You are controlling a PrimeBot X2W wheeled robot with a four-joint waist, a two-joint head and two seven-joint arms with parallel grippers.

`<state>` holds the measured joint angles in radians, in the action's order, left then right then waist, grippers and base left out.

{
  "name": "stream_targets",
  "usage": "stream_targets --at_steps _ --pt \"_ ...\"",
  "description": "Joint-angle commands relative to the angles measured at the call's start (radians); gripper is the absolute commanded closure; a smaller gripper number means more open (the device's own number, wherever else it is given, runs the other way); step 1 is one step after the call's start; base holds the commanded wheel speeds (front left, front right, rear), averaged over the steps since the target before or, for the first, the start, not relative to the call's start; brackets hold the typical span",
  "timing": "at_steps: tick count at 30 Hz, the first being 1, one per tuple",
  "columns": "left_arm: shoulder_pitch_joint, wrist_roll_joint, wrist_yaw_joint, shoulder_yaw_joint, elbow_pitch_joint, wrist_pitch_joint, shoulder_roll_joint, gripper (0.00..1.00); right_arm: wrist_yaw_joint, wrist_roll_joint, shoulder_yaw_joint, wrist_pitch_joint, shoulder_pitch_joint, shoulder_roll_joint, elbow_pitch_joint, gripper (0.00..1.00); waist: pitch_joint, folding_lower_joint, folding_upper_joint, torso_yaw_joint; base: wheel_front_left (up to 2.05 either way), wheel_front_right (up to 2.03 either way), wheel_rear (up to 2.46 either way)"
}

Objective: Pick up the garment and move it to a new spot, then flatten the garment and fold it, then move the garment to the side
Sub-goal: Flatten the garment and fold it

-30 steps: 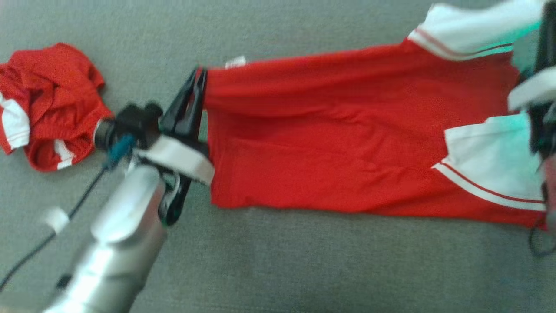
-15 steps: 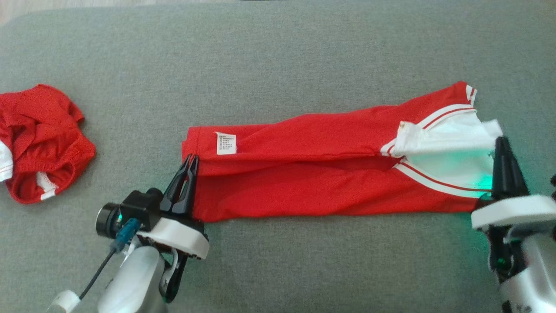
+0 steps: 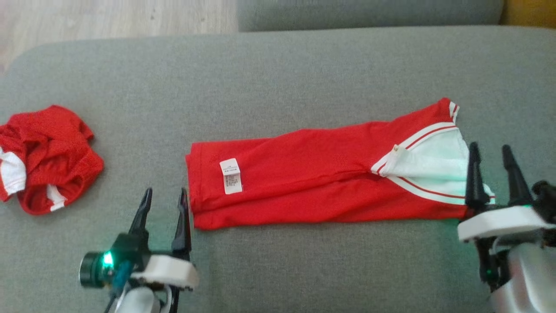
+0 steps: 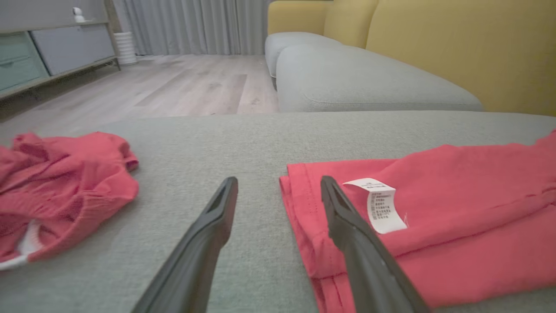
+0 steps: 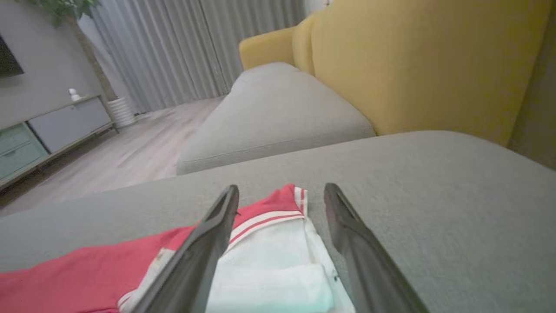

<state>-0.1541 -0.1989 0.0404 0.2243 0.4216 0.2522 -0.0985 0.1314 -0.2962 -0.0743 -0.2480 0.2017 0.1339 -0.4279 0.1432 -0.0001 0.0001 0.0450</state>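
The red garment (image 3: 312, 178) with white, red-striped trim lies folded lengthwise into a long strip on the grey cushion (image 3: 278, 78), a white label (image 3: 230, 175) near its left end. My left gripper (image 3: 165, 196) stands open just off that left end, with nothing between its fingers. In the left wrist view the garment's edge (image 4: 304, 204) lies beside the gripper's (image 4: 278, 184) right finger. At the white right end, my right gripper (image 3: 491, 153) is open too. The right wrist view has the white panel (image 5: 269, 269) lying under my open right gripper (image 5: 281, 191).
A second red garment (image 3: 45, 158) lies crumpled at the cushion's left end. Wooden floor (image 3: 113, 19) shows beyond the far left edge. Another grey cushion (image 4: 360, 78) and a yellow sofa back (image 5: 417, 65) stand behind.
Both grippers have opened and let go of the garment's ends, then drawn back toward me. The garment now lies flat on the cushion. The head camera has tilted, shifting the picture.
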Motion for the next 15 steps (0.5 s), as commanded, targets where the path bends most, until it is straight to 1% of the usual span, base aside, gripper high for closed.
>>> stream_targets --at_steps 1,4,10,15 --pt "0.022 0.023 0.009 -0.050 -0.054 0.009 0.002 0.00 -0.001 0.061 0.022 -0.014 -0.033 -0.012 0.044 0.00 -0.030 0.0001 -0.0001 0.003 0.00 0.00 0.00" --pt "0.073 0.039 0.004 -0.064 -0.073 0.009 0.015 0.00 -0.001 0.120 0.030 -0.014 -0.063 -0.030 0.041 0.00 -0.058 0.0001 -0.0001 0.007 0.00 0.00 0.00" --pt "0.129 0.062 -0.013 -0.081 -0.083 0.009 0.027 0.00 -0.001 0.159 0.037 -0.014 -0.109 -0.051 0.009 0.00 -0.104 0.0001 -0.0001 0.010 0.00 0.00 0.00" --pt "0.164 0.074 -0.033 -0.091 -0.086 0.010 0.035 0.00 -0.001 0.171 0.068 -0.014 -0.130 -0.057 -0.032 0.00 -0.133 0.0001 -0.0001 0.005 0.00 0.00 0.00"
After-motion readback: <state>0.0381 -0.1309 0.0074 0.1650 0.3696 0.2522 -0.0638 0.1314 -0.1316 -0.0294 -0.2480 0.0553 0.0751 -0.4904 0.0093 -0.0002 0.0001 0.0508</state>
